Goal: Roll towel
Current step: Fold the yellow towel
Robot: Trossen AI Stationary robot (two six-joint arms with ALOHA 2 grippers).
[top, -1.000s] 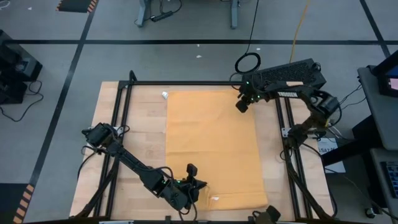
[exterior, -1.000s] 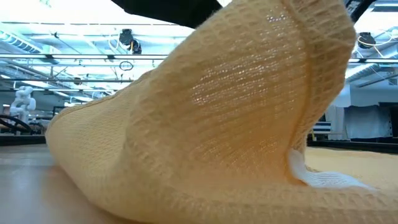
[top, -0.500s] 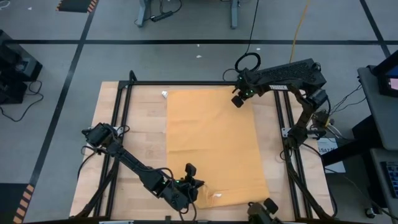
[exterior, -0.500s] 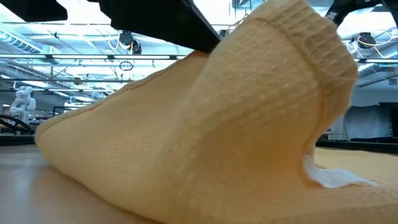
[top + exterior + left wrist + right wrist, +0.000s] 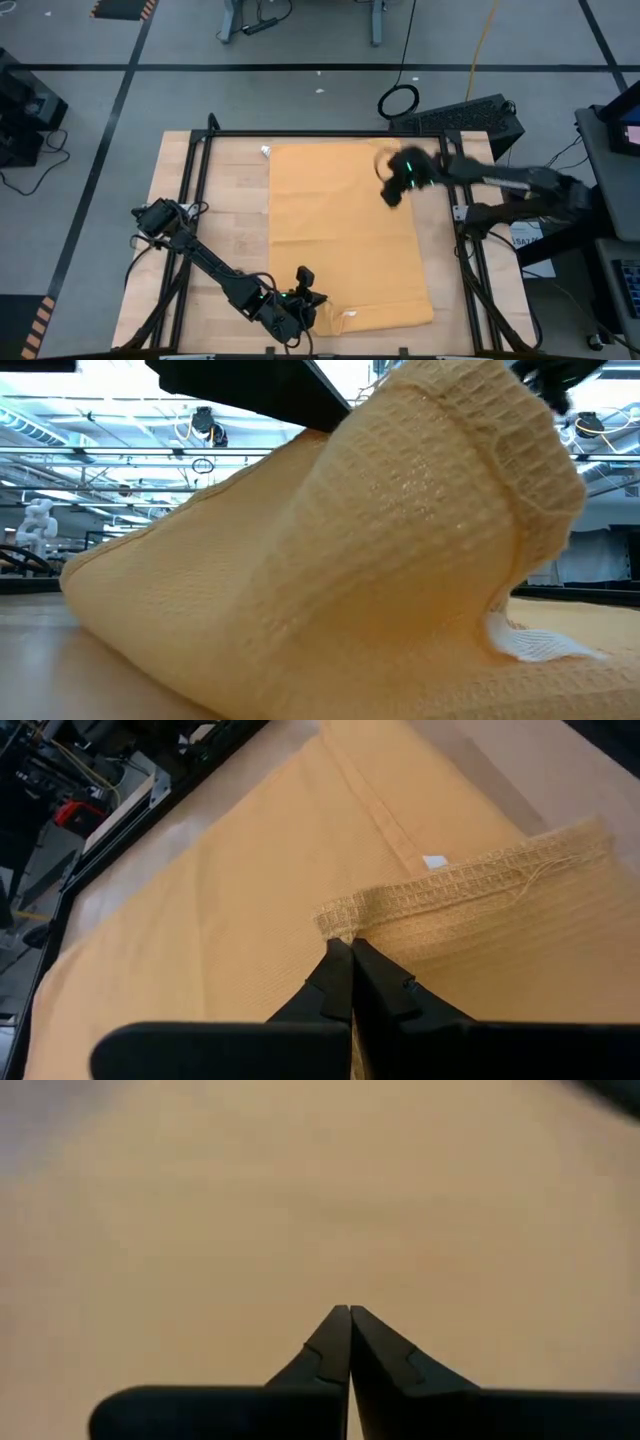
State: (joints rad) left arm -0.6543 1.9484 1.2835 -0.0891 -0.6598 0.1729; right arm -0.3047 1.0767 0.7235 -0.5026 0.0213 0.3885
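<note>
The mustard-yellow towel [image 5: 345, 230] lies spread flat on the wooden table, long side running far to near. Its near left corner is raised, with my left gripper [image 5: 308, 297] shut on it. In the low view that raised corner [image 5: 400, 540] fills the picture. A small white tag [image 5: 434, 862] shows on the towel next to the raised corner. My right gripper [image 5: 390, 192] hovers shut above the towel's far right part, nothing between its fingers [image 5: 330, 1342]. My left gripper pinches the hemmed edge [image 5: 345, 920] at the towel's near left corner between its two shut fingers. The fingers slant downward, coming from the table's near left side. The corner is lifted off the table and bent over toward the towel's middle; the remainder lies flat.
Black frame rails [image 5: 200, 200] run along the table's left, right and far sides. Bare wood [image 5: 230, 220] lies left of the towel, with a small white object [image 5: 265, 152] near its far left corner. A cable loop [image 5: 398, 100] lies on the floor beyond the far edge.
My right gripper, shut throughout, has swung away from the towel's far right corner, rising and moving toward the table's near edge over the towel. My left gripper has kept its hold on the raised corner.
</note>
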